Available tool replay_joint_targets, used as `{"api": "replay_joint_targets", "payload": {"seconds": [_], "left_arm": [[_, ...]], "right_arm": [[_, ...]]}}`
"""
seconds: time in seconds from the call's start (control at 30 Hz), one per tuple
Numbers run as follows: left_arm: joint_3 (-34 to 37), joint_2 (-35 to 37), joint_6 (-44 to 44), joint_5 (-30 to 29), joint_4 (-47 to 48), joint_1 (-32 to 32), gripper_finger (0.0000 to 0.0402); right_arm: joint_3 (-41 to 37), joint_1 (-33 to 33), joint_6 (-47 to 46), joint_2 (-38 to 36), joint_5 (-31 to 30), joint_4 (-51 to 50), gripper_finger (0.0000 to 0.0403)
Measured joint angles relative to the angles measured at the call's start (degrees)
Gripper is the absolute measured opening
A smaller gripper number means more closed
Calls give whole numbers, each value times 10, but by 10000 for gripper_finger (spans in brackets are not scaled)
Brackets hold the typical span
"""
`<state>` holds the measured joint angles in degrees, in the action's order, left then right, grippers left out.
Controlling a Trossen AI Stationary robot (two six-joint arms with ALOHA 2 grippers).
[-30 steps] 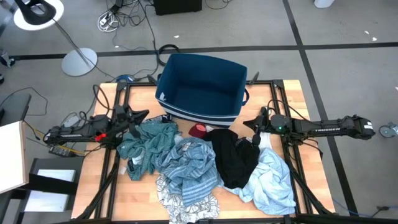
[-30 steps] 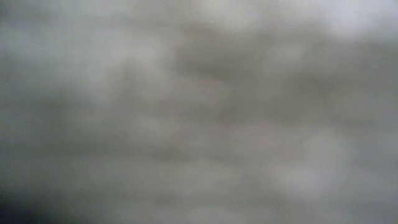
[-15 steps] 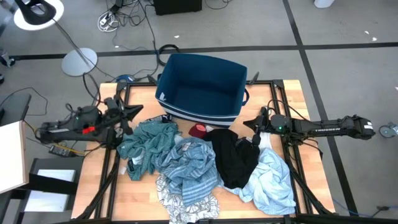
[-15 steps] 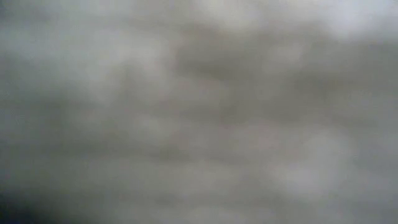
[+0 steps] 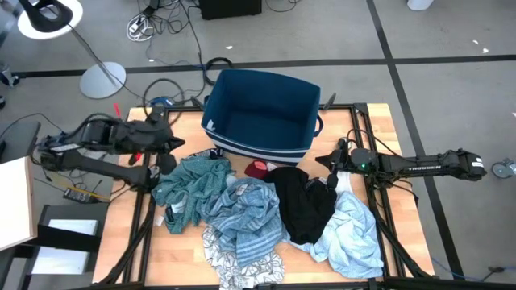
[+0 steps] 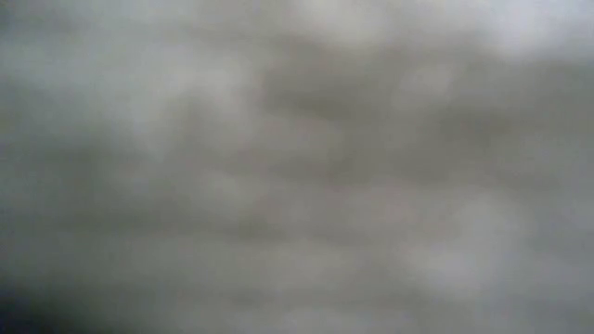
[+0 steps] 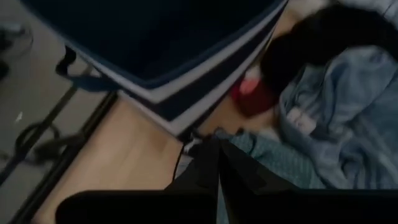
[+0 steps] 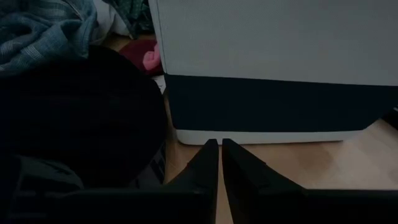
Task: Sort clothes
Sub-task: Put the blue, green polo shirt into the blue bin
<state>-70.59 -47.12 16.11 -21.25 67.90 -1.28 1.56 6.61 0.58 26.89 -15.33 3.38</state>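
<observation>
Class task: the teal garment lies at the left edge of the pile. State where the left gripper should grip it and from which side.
Grip the teal garment at its raised bunched folds near its bin-side edge, descending from above. That part lies bare, closest to the left gripper, while its other end tucks under the blue-striped garment.

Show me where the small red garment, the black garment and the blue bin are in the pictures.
small red garment point(image 5: 257, 169): high view, on its visible middle.
black garment point(image 5: 302, 205): high view, on its central folds.
blue bin point(image 5: 262, 147): high view, on its near outer wall.
</observation>
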Motion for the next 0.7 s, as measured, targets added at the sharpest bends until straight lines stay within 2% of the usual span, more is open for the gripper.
{"api": "replay_joint_targets", "payload": {"seconds": [0.13,0.37,0.47,0.7], "left_arm": [[-31,-40,27,1,33,0,17],[-33,-70,63,-4,52,0,23],[-33,-74,86,-11,71,0,39],[-23,-76,127,0,86,0,104]], "right_arm": [[0,0,0,0,0,0,23],[0,0,0,0,0,0,22],[0,0,0,0,0,0,22],[0,0,0,0,0,0,22]]}}
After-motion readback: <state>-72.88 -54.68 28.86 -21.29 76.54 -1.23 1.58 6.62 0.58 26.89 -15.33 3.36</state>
